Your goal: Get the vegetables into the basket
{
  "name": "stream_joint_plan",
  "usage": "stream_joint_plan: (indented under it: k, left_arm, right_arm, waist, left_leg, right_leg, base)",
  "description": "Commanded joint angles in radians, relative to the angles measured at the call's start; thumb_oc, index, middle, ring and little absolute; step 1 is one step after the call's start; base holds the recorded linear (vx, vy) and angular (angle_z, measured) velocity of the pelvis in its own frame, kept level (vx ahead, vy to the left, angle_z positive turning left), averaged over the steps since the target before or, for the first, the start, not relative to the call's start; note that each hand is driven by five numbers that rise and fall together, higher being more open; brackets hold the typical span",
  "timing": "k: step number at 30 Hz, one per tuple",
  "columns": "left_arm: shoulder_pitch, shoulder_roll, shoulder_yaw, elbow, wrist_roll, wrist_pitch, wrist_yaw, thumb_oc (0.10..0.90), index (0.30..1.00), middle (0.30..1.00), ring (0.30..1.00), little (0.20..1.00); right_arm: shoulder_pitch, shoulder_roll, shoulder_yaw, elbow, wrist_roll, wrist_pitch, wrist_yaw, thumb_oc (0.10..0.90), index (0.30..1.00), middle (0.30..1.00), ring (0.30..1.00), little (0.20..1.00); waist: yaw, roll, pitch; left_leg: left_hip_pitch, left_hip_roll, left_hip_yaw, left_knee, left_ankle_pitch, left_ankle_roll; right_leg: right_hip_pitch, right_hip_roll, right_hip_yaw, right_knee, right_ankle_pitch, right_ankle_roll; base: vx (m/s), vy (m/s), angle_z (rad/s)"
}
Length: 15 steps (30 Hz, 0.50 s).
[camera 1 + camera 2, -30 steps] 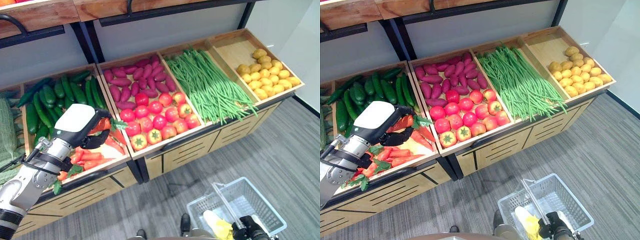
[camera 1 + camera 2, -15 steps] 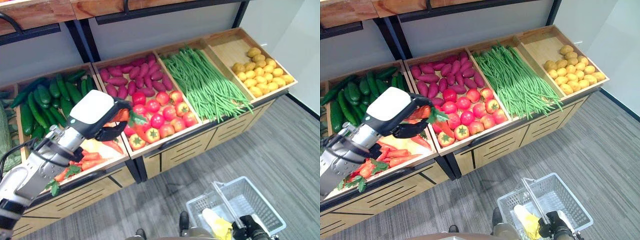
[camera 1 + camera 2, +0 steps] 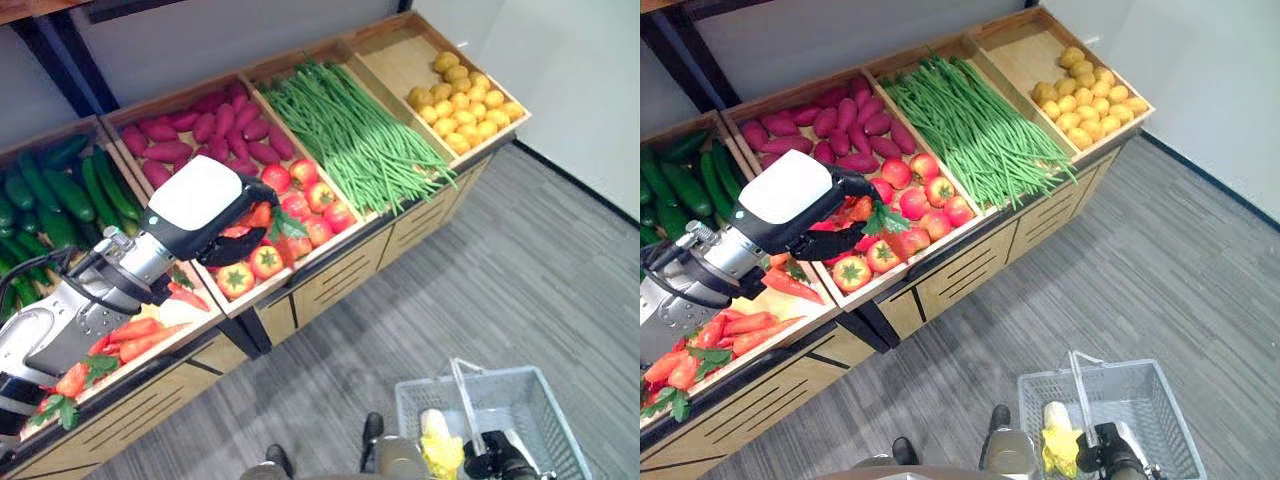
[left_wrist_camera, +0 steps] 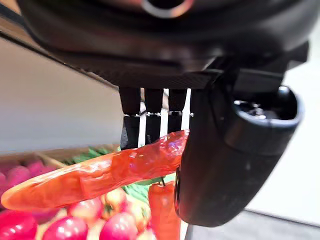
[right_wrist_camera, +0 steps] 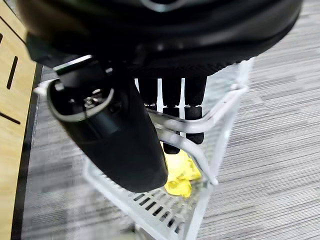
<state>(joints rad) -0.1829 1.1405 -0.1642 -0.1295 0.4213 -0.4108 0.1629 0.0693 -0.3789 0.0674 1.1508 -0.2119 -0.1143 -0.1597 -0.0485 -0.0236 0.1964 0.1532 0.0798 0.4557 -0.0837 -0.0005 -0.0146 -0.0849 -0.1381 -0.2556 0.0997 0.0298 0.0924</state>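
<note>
Lifted clear of the carrot bin, the left hand (image 3: 205, 215) is now travelling over the tomatoes (image 3: 300, 205), fingers clenched around a carrot (image 4: 95, 175) — transfer is beginning. Below right, the right hand (image 5: 125, 135) is gripping the basket (image 3: 540, 400) handle.

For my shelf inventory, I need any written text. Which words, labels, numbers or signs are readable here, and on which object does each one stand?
None: no readable text on the wooden crates, the basket, the carrot or the left hand.
</note>
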Motion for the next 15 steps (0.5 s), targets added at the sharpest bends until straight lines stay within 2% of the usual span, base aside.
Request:
stream_joint_plan:
  k: [1, 5, 9, 12, 14, 15]
  left_arm:
    - [-0.047, -0.007, 0.117, -0.085, -0.085, -0.024, 0.048, 0.4, 0.3, 0.3, 0.3, 0.3]
    - [-0.039, -0.035, 0.111, -0.082, -0.091, -0.026, 0.045, 0.4, 0.3, 0.3, 0.3, 0.3]
    - [-0.058, -0.068, 0.089, -0.076, -0.098, -0.024, 0.046, 0.4, 0.3, 0.3, 0.3, 0.3]
    - [-0.083, -0.086, 0.067, -0.069, -0.103, -0.024, 0.048, 0.4, 0.3, 0.3, 0.3, 0.3]
    - [-0.098, -0.106, 0.055, -0.069, -0.108, -0.025, 0.057, 0.4, 0.3, 0.3, 0.3, 0.3]
    - [-0.098, -0.106, 0.055, -0.068, -0.107, -0.025, 0.057, 0.4, 0.3, 0.3, 0.3, 0.3]
  right_arm:
    - [-0.001, -0.038, 0.01, -0.017, 0.001, -0.03, -0.033, 0.4, 0.3, 0.3, 0.3, 0.3]
    - [0.006, -0.05, 0.005, -0.022, 0.003, -0.03, -0.038, 0.4, 0.3, 0.3, 0.3, 0.3]
    - [0.009, -0.066, -0.002, -0.027, 0.01, -0.031, -0.046, 0.4, 0.3, 0.3, 0.3, 0.3]
    - [0.002, -0.075, -0.01, -0.021, 0.018, -0.033, -0.053, 0.4, 0.3, 0.3, 0.3, 0.3]
    - [-0.012, -0.095, -0.009, -0.028, 0.024, -0.038, -0.061, 0.4, 0.3, 0.3, 0.3, 0.3]
    - [-0.013, -0.095, -0.009, -0.028, 0.024, -0.038, -0.061, 0.4, 0.3, 0.3, 0.3, 0.3]
  waist:
    - [-0.027, -0.043, -0.096]
    - [-0.04, -0.03, -0.097]
    - [-0.055, -0.011, -0.087]
    - [-0.057, -0.003, -0.079]
    - [-0.052, 0.001, -0.061]
    - [-0.052, 0.002, -0.06]
  left_leg:
    - [-0.048, -0.024, -0.035, 0.039, -0.021, -0.014]
    - [-0.037, -0.001, -0.023, 0.033, 0.0, -0.039]
    - [-0.044, 0.028, -0.028, 0.047, 0.022, -0.062]
    - [-0.064, 0.043, -0.039, 0.086, 0.02, -0.073]
    - [-0.092, 0.057, -0.084, 0.182, 0.008, -0.091]
    - [-0.093, 0.059, -0.084, 0.186, 0.006, -0.091]
  right_leg:
    - [0.055, -0.061, 0.007, -0.067, 0.08, 0.077]
    - [0.086, -0.029, 0.015, -0.118, 0.074, 0.068]
    - [0.089, -0.002, 0.022, -0.114, 0.054, 0.047]
    - [0.091, 0.006, 0.018, -0.11, 0.044, 0.035]
    - [0.096, 0.02, 0.039, -0.11, 0.033, 0.016]
    - [0.096, 0.021, 0.039, -0.11, 0.032, 0.016]
  base:
    - [0.04, -0.146, -0.4]
    - [0.02, -0.158, -0.27]
    - [-0.01, -0.167, -0.15]
    - [-0.03, -0.145, -0.06]
    - [-0.02, -0.157, 0.03]
    - [-0.02, -0.048, -0.25]
